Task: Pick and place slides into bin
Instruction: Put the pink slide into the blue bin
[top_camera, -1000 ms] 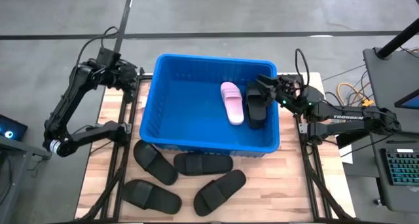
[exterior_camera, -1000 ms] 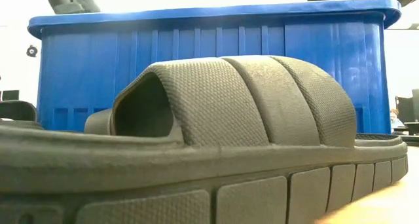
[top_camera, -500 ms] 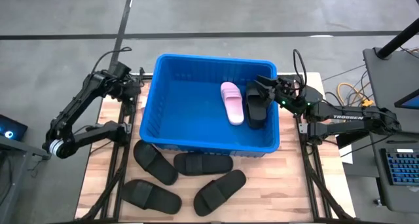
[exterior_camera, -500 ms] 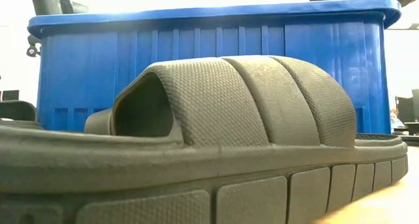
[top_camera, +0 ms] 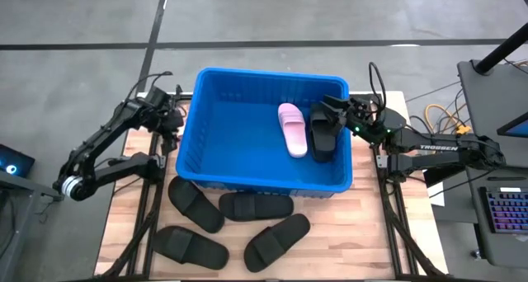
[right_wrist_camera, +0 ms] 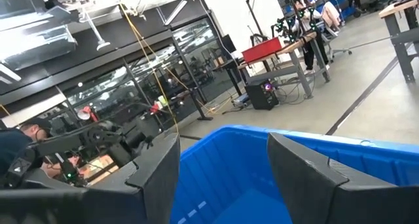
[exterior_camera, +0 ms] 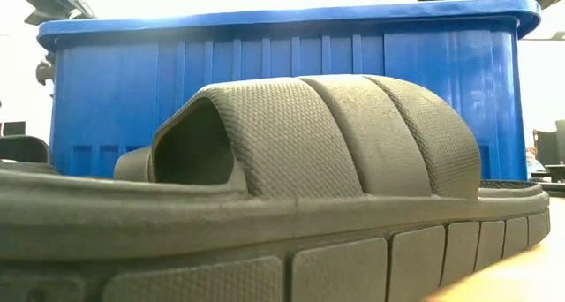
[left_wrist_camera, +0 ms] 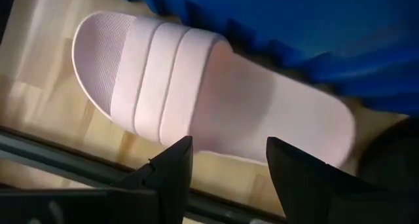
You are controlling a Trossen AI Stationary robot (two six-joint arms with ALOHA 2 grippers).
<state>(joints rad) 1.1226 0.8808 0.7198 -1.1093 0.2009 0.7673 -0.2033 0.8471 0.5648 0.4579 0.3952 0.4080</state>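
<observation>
Pink slide [left_wrist_camera: 196,99] lies flat on the table [left_wrist_camera: 29,106] beside the bin [top_camera: 247,150]. Left gripper [left_wrist_camera: 222,165] hovers above it, parted and empty. It looks light, soft foam; pinch the strap [left_wrist_camera: 157,73]. Right gripper [top_camera: 330,111] waits, spread, over the bin.

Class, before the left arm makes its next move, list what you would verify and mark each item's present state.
1. Left end effector open, empty: ok.
2. Outside pink slide in front of its fingers, on the table beside the bin: ok.
3. Fingers touching that slide: cannot tell.
4. Right end effector open, empty, over the bin's right side: ok.
5. Room in bin: ok; only the inside pink slide and one black slide, at its right.
6. All slides binned: not ok; four black slides lie on the table.
</observation>
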